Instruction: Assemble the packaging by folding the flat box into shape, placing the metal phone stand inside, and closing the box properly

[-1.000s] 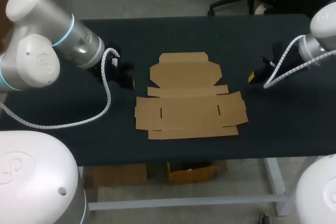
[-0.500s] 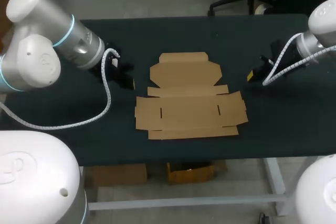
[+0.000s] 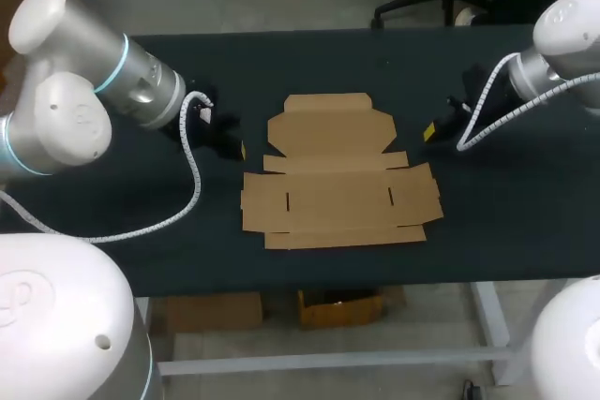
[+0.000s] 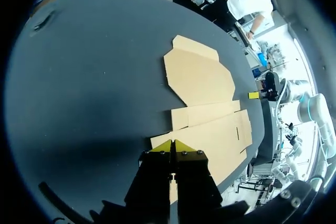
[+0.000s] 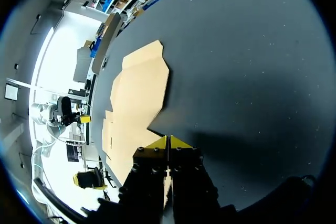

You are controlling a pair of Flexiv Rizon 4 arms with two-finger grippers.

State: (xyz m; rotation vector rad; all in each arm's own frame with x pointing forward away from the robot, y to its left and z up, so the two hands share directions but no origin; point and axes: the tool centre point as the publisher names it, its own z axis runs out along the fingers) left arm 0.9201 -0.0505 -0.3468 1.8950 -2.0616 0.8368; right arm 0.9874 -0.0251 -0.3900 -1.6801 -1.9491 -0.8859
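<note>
Head view showed the left arm [image 3: 141, 86] slanting in from the left edge, with the left gripper [image 3: 240, 150] low beside the box [image 3: 337, 175]. The right arm [image 3: 562, 44] entered at upper right, the right gripper [image 3: 429, 130] near the box's upper flap. Both grippers' yellow tips were pressed together, empty. The box, flat matte brown cardboard with notched flaps and slits, lay mid-frame on the dark table [image 3: 281, 63].

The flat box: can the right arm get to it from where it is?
Probably yes. The right gripper hangs just beside the flat box, with only table surface between them. Its fingers are shut, so it would need to open first.
</note>
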